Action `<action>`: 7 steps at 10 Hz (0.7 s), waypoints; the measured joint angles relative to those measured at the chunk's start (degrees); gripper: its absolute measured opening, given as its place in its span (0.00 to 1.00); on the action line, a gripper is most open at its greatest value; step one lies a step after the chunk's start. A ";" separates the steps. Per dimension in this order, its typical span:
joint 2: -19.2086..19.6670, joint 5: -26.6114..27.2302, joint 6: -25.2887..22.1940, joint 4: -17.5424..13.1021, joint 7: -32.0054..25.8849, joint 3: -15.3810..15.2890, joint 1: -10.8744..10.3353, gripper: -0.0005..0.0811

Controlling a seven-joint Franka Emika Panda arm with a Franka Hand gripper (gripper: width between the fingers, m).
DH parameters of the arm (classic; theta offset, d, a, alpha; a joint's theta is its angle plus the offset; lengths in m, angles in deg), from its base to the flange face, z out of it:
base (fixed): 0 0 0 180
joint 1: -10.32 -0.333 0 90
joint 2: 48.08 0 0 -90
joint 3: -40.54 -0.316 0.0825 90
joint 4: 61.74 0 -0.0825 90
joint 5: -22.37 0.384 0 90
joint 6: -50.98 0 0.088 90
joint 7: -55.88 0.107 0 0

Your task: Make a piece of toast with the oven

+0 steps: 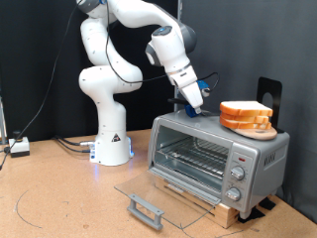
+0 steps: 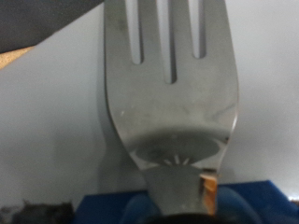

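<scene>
With the oven (image 1: 216, 159) door already dropped flat toward the tabletop (image 1: 59, 203) and its rack bare, I judge only the opening step done; the bread (image 1: 247, 117) sits stacked on the oven's roof, no slice separated. My hand (image 1: 192, 107) hovers over the roof beside the stack, closed on a slotted spatula.

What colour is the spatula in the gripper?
Shiny silver metal spatula, held by the gripper above the oven. Shows best in the wrist view.
</scene>
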 joint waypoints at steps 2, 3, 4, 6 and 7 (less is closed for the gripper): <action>0.00 0.09 0.04 -0.20 0.07 0.00 0.44 0.58; 0.01 0.09 0.04 -0.24 0.07 -0.04 0.65 0.58; 0.02 0.09 0.04 -0.24 0.07 -0.14 0.85 0.58; 0.04 0.09 0.04 -0.28 0.07 -0.31 1.25 0.60; 0.06 0.09 0.04 -0.33 0.07 -0.44 1.39 0.60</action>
